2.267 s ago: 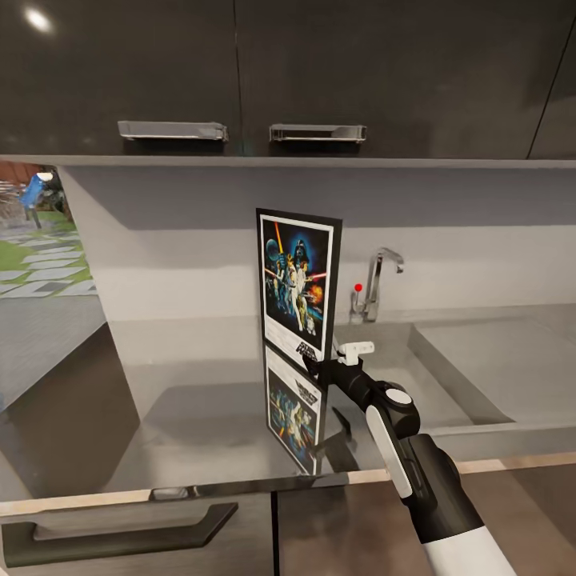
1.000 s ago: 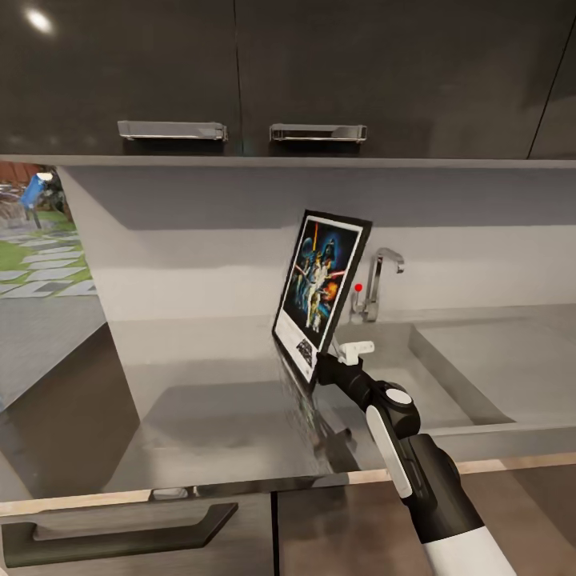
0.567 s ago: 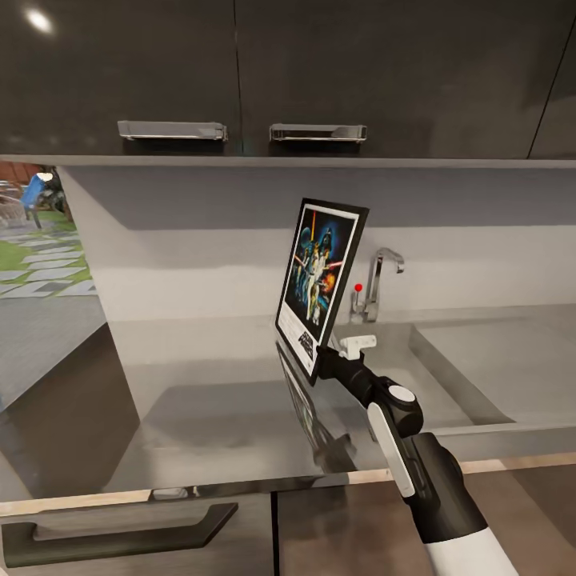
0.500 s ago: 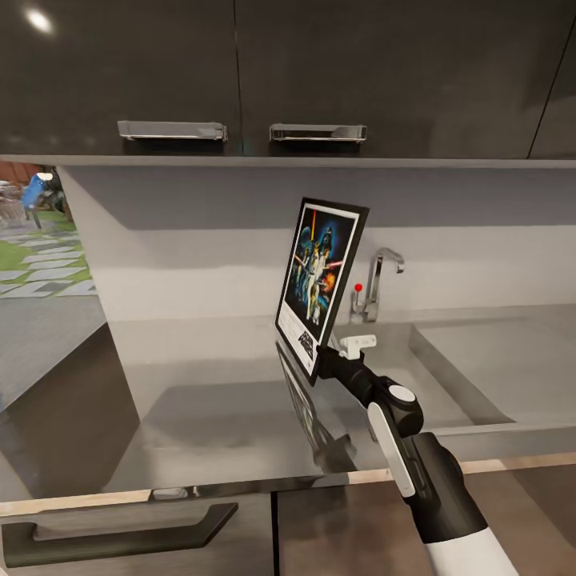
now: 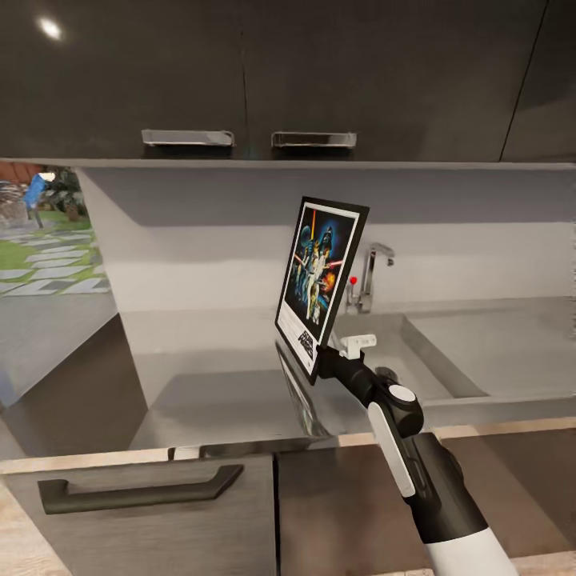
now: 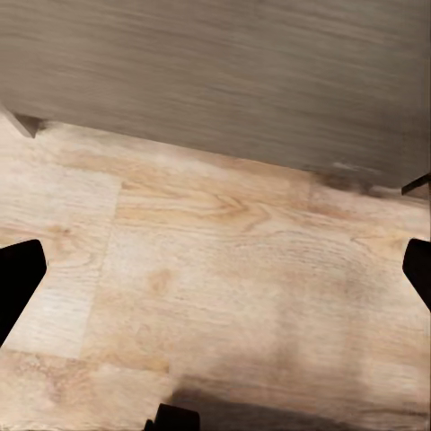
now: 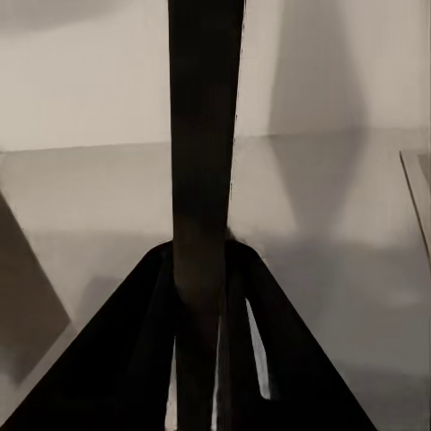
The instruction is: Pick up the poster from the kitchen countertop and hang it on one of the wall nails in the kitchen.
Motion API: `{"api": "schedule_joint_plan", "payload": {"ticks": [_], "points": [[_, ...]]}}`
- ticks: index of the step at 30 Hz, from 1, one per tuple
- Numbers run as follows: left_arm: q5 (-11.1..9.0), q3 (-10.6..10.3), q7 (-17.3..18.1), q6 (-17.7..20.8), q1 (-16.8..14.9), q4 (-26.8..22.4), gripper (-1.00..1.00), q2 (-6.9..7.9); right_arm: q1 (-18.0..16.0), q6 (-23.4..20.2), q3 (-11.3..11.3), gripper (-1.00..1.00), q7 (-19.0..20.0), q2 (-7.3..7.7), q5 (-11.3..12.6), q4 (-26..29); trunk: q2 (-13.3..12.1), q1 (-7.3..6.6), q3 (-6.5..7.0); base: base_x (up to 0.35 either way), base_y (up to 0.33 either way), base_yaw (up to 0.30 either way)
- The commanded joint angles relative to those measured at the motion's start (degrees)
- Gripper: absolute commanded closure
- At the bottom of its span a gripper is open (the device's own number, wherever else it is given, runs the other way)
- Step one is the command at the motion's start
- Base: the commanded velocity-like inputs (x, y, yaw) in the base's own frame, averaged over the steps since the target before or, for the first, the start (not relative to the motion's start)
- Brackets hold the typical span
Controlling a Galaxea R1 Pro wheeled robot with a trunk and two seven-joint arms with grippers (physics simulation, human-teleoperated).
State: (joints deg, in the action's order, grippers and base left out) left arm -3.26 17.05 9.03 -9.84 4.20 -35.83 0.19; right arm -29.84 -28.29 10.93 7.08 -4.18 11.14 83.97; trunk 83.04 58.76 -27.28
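Against the picture half a second before, the whole head view has shifted: the upper cabinets sit lower and show more of their fronts, the tap lies a little further left, and more of the lower cabinet fronts and a strip of wood floor come into view, so the camera has drawn back while the things keep their places. The poster stands as it did relative to the arm, lifted clear of the table, tilted with its top leaning right and its printed face turned to the left and near side. The right hand pinches the poster at its lower right corner, the black fingers pressed against the frame; in the right wrist view the poster's dark edge runs straight up from between the closed fingers. A dim reflection of the poster lies on the glossy table below it. The sink, sunk into the table right of the poster, holds nothing that can be made out; the tap stands at its far left corner against the grey wall. In the left wrist view the left hand is spread wide, its dark fingertips at either edge, over the wood floor beside a cabinet front.
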Motion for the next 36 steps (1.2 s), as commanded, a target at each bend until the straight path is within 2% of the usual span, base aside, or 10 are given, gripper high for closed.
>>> {"api": "schedule_joint_plan", "payload": {"ticks": [1,16,17,21,30,36], "points": [[-0.34,0.17,0.46,0.0,0.01,-0.03,-1.0,-0.01,-0.04,-0.33,-0.05,1.0,0.22,-0.04,0.32,0.05,0.04,-0.03,-0.05,-0.329,0.0,0.0],[-0.35,0.17,0.46,0.0,0.02,-0.1,-1.0,-0.01,-0.01,-0.36,0.11,1.0,0.29,-0.04,0.38,0.05,0.04,-0.03,-0.05,-0.333,0.0,0.0],[-0.35,0.18,0.46,0.0,0.02,-0.1,-1.0,-0.01,-0.02,-0.31,1.7,1.0,0.28,-0.02,0.33,0.09,0.04,-0.03,-0.05,-0.334,0.0,0.0],[-0.35,0.18,0.46,0.0,0.0,-0.11,-1.0,-0.01,-0.01,-0.28,2.75,1.0,0.24,0.01,0.33,0.1,0.04,-0.03,-0.05,-0.325,0.0,0.001],[-0.35,0.18,0.46,0.0,0.02,-0.12,-1.0,-0.01,-0.04,-0.27,3.21,1.0,0.22,0.03,0.31,0.13,0.04,-0.03,-0.05,-0.068,0.004,0.197],[-0.35,0.18,0.46,0.0,0.01,-0.12,-1.0,-0.01,-0.02,-0.27,3.26,1.0,0.22,0.02,0.29,0.08,0.04,-0.03,-0.05,-0.025,0.2,0.093]]}}
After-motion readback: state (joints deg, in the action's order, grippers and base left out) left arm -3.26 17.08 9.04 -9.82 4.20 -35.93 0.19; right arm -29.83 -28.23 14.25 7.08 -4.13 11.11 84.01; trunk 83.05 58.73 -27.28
